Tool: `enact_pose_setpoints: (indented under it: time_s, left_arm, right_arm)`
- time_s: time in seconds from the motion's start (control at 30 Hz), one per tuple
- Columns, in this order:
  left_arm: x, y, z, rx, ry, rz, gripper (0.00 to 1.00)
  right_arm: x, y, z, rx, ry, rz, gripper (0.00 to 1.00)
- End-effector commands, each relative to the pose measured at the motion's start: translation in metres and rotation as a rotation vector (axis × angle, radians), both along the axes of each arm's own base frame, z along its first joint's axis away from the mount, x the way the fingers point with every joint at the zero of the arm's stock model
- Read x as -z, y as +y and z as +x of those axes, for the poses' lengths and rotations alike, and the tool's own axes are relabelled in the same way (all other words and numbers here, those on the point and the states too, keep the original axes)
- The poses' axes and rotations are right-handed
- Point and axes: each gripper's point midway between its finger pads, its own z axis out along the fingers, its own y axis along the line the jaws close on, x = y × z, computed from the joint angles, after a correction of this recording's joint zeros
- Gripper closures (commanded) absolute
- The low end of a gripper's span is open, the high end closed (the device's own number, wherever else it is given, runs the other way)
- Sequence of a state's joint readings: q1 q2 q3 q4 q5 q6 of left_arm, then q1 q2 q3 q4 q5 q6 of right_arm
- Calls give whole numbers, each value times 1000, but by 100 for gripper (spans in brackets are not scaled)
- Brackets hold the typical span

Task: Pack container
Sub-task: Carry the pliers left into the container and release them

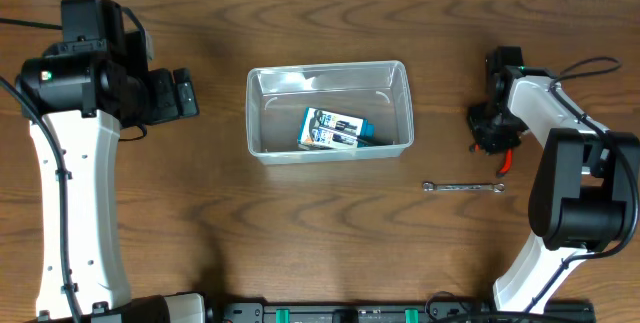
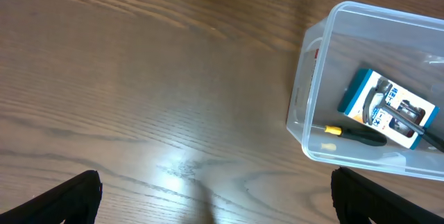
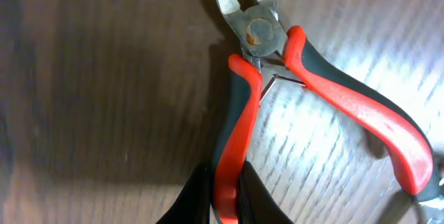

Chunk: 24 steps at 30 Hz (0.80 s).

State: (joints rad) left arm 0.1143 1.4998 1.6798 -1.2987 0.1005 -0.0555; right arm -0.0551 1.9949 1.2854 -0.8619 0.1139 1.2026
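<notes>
The clear plastic container (image 1: 254,123) stands in the middle of the table, holding a blue-and-white package (image 1: 333,129). The left wrist view shows the container (image 2: 302,116) at the right, with that package (image 2: 388,107) and a yellow-and-black screwdriver (image 2: 354,134) inside. My left gripper (image 1: 184,94) hangs open to the left of the container, apart from it; its gripper (image 2: 215,207) has bare table between the fingers. At the right, my right gripper (image 1: 493,133) is down on red-handled pliers (image 1: 506,159). In the right wrist view the gripper (image 3: 223,184) is shut on one red handle of the pliers (image 3: 326,85), which lie on the wood.
A small silver wrench (image 1: 462,187) lies on the table in front of the right gripper, right of the container's near corner. The wooden table (image 1: 330,233) runs across the whole view, and the arm bases stand along the front edge.
</notes>
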Motion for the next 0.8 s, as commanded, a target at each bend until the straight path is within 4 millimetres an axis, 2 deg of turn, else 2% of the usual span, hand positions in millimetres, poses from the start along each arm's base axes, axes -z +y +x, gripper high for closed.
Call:
enact_pose_setpoints:
  time_s: [0.0, 0.07, 0.2, 0.27, 0.33, 0.4, 0.5, 0.57, 0.67, 0.77]
  left_arm:
    - [2, 1, 0, -7, 8, 5, 2]
    - [2, 1, 0, -7, 8, 5, 2]
    - [2, 1, 0, -7, 7, 5, 2]
    - [2, 1, 0, -7, 7, 5, 2]
    - [2, 1, 0, -7, 7, 5, 2]
    - [2, 1, 0, -7, 7, 5, 2]
    - [2, 1, 0, -7, 7, 5, 2]
    - [2, 1, 0, -7, 7, 5, 2]
    - [2, 1, 0, -7, 8, 5, 2]
    - [2, 1, 0, -7, 7, 5, 2]
  right_arm:
    - [18, -8, -10, -225, 96, -28, 99]
    - [2, -8, 7, -342, 61, -47, 99]
    - [-53, 3, 53, -651, -41, -142, 99]
    - [-90, 21, 79, -855, -117, -195, 99]
    - [-125, 48, 99, -1067, -192, -241, 99]
    - [-159, 91, 112, -1354, -275, -263, 99]
    - [-195, 153, 108, -1736, -343, -302, 99]
    - [-205, 186, 100, -1941, -347, -344, 99]
    - [-203, 230, 82, -2199, -329, -383, 99]
    - [-192, 257, 66, -2327, -320, -361, 99]
